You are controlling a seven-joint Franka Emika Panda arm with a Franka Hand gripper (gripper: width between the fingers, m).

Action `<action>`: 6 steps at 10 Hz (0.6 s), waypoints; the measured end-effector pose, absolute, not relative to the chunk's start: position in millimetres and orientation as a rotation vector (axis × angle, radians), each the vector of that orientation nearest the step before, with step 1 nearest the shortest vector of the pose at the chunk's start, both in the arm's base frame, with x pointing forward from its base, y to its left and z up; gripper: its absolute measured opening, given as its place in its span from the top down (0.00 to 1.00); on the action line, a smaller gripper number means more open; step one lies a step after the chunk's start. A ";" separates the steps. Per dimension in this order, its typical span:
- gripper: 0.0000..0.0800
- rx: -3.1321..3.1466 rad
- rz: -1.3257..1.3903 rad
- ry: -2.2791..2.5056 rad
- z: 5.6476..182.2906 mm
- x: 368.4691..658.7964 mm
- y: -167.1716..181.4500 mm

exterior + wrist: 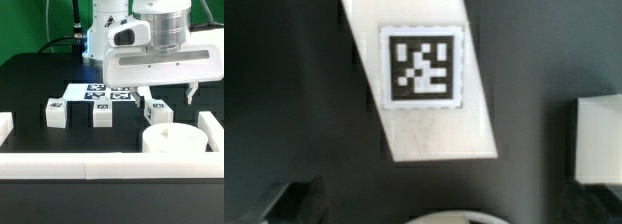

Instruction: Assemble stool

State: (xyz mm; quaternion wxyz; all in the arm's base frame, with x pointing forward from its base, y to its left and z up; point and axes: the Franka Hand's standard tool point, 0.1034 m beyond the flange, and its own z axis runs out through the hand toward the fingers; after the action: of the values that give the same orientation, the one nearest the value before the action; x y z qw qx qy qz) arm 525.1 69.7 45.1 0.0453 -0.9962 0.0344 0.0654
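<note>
Open passage over bare table (35,90) at left and lower centre of the frame; obstacles: three block legs (101,115) in a mid-frame row, seat disc (172,138) lower right, border rail (70,163) along the bottom

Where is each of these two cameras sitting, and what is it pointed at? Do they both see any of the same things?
Exterior view: off the arm, looking across the black table at the legs and round seat; the arm and its open gripper show.
Wrist view: on the wrist, looking down on a tagged leg; two dark fingertips show.
Shared: probably that leg, lying under the gripper in the exterior view.
</note>
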 end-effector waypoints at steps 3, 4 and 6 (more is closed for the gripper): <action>0.19 -3.006 0.494 0.076 40.2 523.5 72.9; 0.19 -2.995 0.552 0.073 40.7 524.0 73.4; 0.19 -2.940 0.783 0.042 39.5 515.1 74.0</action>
State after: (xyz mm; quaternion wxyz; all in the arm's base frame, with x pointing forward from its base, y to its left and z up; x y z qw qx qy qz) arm 515.1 74.0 39.5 0.0496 -0.9650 0.0139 0.2570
